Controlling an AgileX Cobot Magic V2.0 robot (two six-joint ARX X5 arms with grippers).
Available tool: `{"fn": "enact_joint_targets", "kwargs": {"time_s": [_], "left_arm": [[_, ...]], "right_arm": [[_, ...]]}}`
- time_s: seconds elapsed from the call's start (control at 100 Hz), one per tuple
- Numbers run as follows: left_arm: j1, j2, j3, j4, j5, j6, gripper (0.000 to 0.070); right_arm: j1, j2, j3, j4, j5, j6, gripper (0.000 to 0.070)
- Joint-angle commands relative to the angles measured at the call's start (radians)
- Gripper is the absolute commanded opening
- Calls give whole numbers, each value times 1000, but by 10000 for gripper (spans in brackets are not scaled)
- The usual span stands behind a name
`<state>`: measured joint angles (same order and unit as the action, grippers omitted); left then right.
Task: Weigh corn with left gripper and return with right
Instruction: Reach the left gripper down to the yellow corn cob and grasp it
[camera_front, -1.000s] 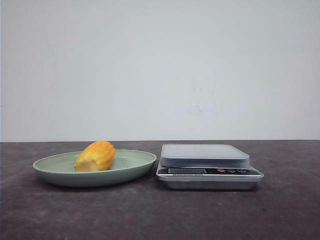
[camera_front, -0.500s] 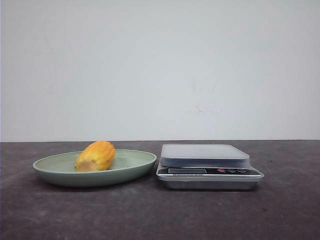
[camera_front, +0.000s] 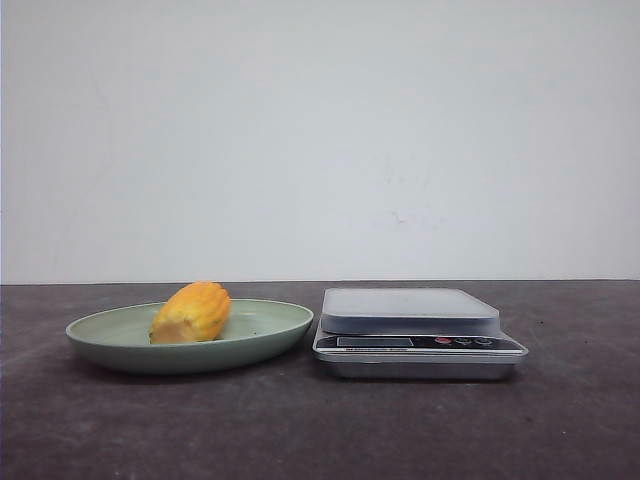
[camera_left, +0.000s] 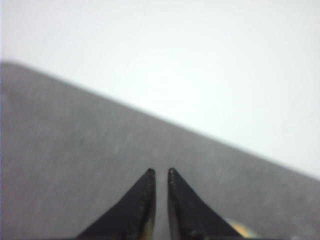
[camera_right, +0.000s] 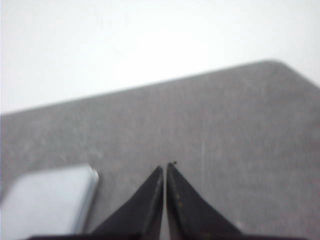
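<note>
Front view: corn on plate | scale labels unreadable | both end effectors out of view

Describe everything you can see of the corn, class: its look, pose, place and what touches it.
The corn is a short, stubby cob piece, yellow-orange with bumpy kernel rows and a paler cut end turned toward the camera. It lies on its side in the green plate, left of the scale and apart from it. Only the plate touches it; no gripper shows in the front view. It looks whole and untouched, not yet weighed.
</note>
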<state>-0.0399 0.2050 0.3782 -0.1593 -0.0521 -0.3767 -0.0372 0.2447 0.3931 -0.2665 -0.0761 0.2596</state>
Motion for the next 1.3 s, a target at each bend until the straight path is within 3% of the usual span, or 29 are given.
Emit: {"fn": "enact_joint_targets", "kwargs": {"time_s": [0.0, 0.08, 0.12, 0.16, 0.22, 0.26, 0.38, 0.54, 0.88, 1.29], "left_arm": [[-1, 99, 119, -41, 24, -8, 10], [-1, 213, 262, -111, 70, 15, 10], [-1, 261, 327, -137, 95, 21, 26], [-2, 307, 385, -156, 124, 25, 96], [-2, 366, 457, -181, 167, 25, 295], [-2, 402, 499, -197, 192, 25, 403], [-13, 497, 593, -251, 242, 29, 420], [-101, 625, 653, -282, 248, 50, 419], [-332, 1006, 655, -238, 84, 97, 419], [-420, 1373, 655, -142, 74, 95, 419]], "right_arm": [[2, 87, 103, -21, -8, 1, 2], [3, 175, 220, -66, -39, -13, 4], [4, 211, 275, -89, -60, -13, 46], [6, 245, 328, -112, -67, -12, 187], [15, 289, 402, -148, -76, -13, 478], [22, 313, 446, -171, -84, -13, 568], [48, 364, 542, -219, -91, -37, 544], [84, 403, 605, -266, -111, -39, 543], [109, 433, 617, -334, -113, -56, 544], [109, 433, 617, -341, -111, -58, 544]]}}
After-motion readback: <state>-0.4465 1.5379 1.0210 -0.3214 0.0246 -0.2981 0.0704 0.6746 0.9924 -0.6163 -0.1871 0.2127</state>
